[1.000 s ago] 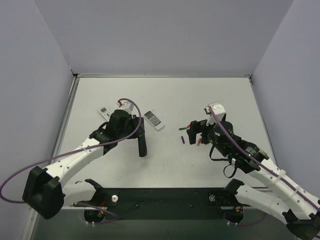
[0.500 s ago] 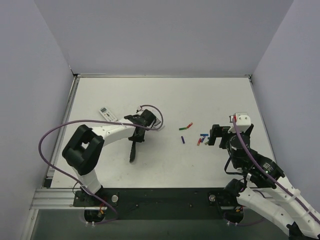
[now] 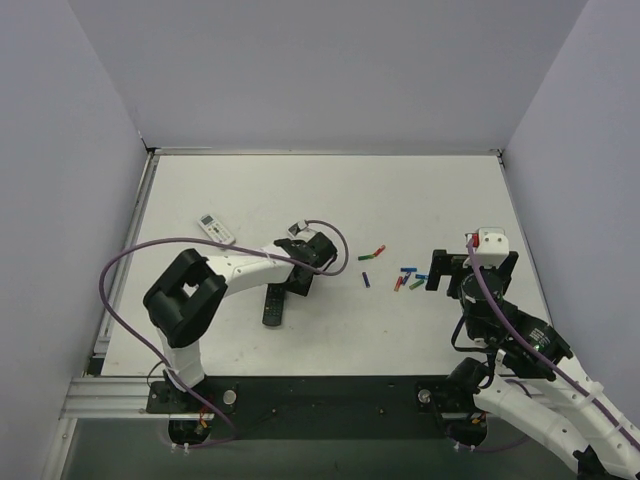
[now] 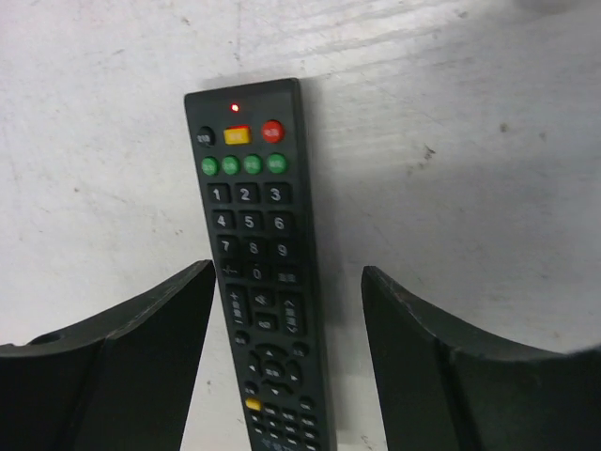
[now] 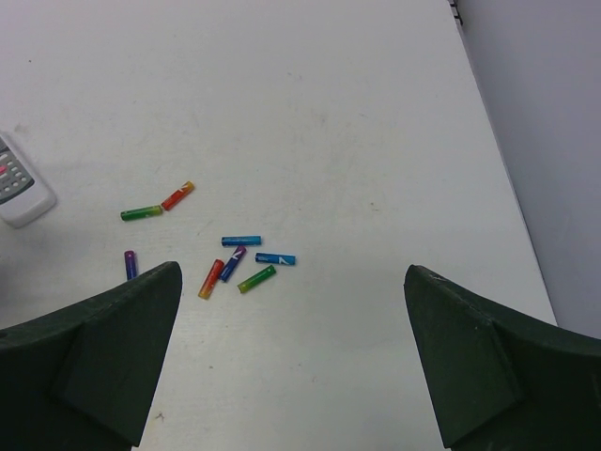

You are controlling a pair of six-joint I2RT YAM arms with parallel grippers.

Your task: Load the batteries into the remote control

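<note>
Seen from the top, the long slim black plastic remote control (image 3: 274, 306) has been lowered onto the white surface (image 3: 330, 190) by the left gripper, and the right gripper (image 3: 438, 272) has backed off the small coloured cylindrical batteries (image 3: 408, 271). At the left wrist, the spread left gripper (image 4: 286, 272) straddles the remote, buttons up, so its battery cover is unreached. At the right wrist the gripper is spread and empty, with every battery loose.

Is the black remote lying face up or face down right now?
Face up: the remote shows its number keys and coloured buttons to the left wrist camera.
</note>
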